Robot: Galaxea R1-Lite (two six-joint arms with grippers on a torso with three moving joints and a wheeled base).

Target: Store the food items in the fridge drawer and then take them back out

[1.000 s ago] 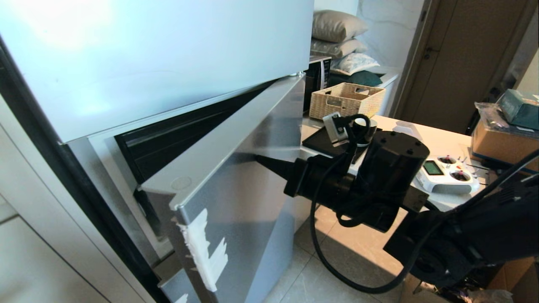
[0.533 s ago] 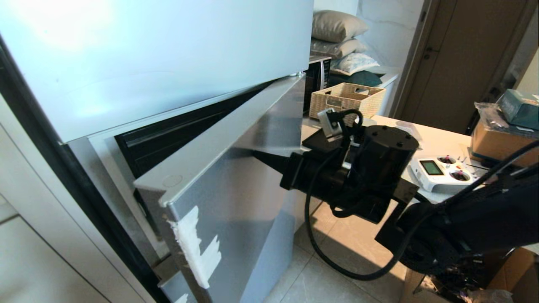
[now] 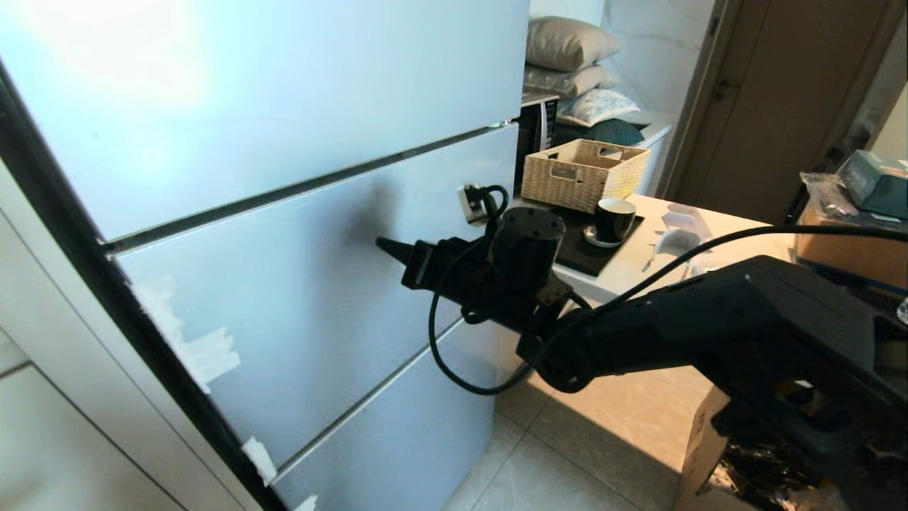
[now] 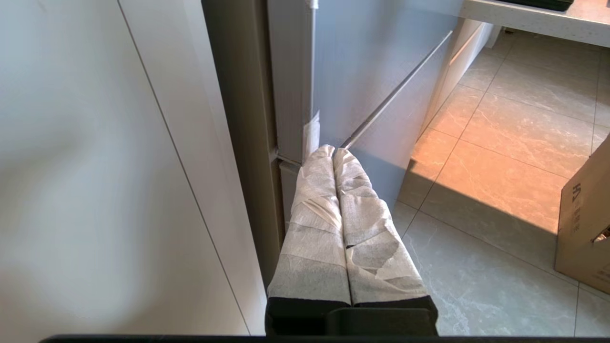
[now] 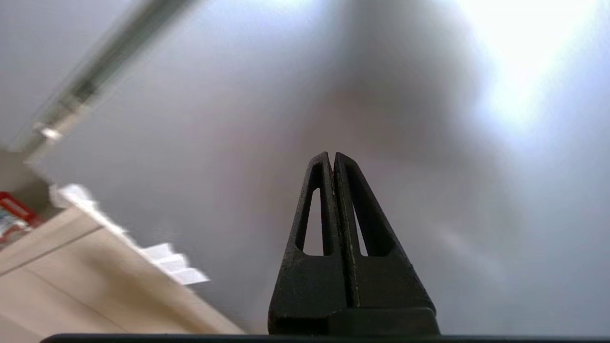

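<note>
Our right gripper [image 3: 383, 245], jaws pressed together and empty, points its tip at the middle fridge door [image 3: 305, 284], which sits flush. The food items and drawer are hidden. Pushing harder could skid the tip across the panel. Our left gripper [image 4: 333, 151] hangs parked, jaws closed.

The fridge [image 3: 298, 213] is pale silvery blue with white tape patches [image 3: 206, 355] near its dark edge. The right tool [image 3: 383, 245] is black, the left tool [image 4: 333, 153] wrapped in whitish grey tape. A woven tan basket [image 3: 582, 174] and a black cup [image 3: 613, 218] sit on the white bench [image 3: 716, 234]; the floor [image 3: 589, 440] is grey marbled tile.
</note>
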